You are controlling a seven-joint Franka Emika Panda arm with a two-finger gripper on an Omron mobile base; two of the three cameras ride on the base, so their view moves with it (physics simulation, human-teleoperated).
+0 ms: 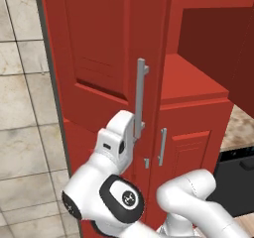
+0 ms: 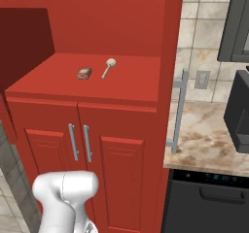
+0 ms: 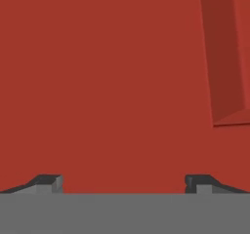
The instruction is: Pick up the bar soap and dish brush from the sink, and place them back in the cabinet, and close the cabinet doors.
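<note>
The gripper (image 3: 123, 183) has its jaws spread wide and empty, facing a plain glossy red panel of the cabinet door (image 1: 99, 58) (swung open, its long silver bar handle (image 1: 140, 95) beside the hand). Farther back, on the red shelf (image 2: 126, 84), lies the small orange-brown bar soap (image 2: 84, 73), with the pale-headed dish brush (image 2: 108, 67) just beside it.

On the open shelf of the tall glossy red cabinet (image 2: 97, 81) you find the small flat orange-brown bar soap (image 2: 84, 73), with the pale round-headed dish brush (image 2: 108, 67) just beside it on its right, apart.
</note>
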